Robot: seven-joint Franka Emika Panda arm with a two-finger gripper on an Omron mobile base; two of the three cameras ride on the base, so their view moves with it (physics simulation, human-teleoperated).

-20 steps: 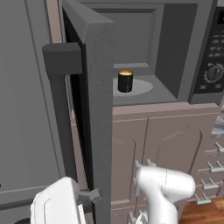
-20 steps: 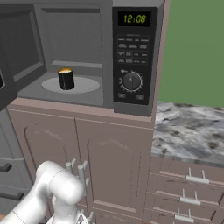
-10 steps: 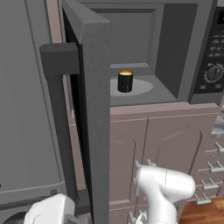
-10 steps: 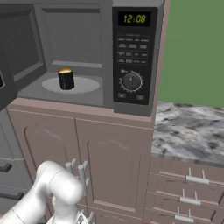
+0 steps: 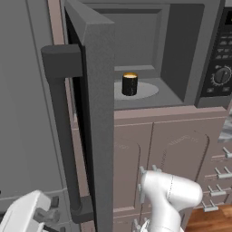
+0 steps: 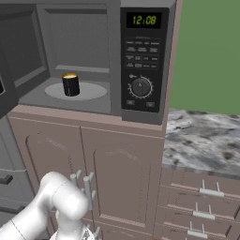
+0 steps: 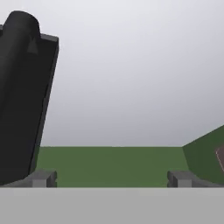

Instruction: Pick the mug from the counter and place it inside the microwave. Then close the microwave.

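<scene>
From my left base camera, the tall grey panel (image 5: 27,104) stands at the far left, and just right of it the microwave's door (image 5: 93,113) hangs swung out toward me, edge-on, its thick bar handle (image 5: 63,131) running down the near face. Past the door, inside the microwave (image 5: 181,54), I see the mug (image 5: 129,84) standing upright on the round pale turntable plate (image 5: 145,89), its golden-orange rim up. The button panel with its round dial (image 5: 222,74) sits at the right edge. Below are the mauve cabinet fronts (image 5: 181,149), and my arm's white elbow (image 5: 172,195) rises in front of them. From the right base camera the mug (image 6: 71,84) shows on the plate at the cavity's middle, the green digits (image 6: 144,19) glow above the dial, and the marbled tabletop (image 6: 201,140) lies to the right, lower than the microwave. On the hand camera, my fingers (image 7: 112,179) are released and spread wide with nothing between them; the dark door handle (image 7: 17,87) looms at the upper left.
</scene>
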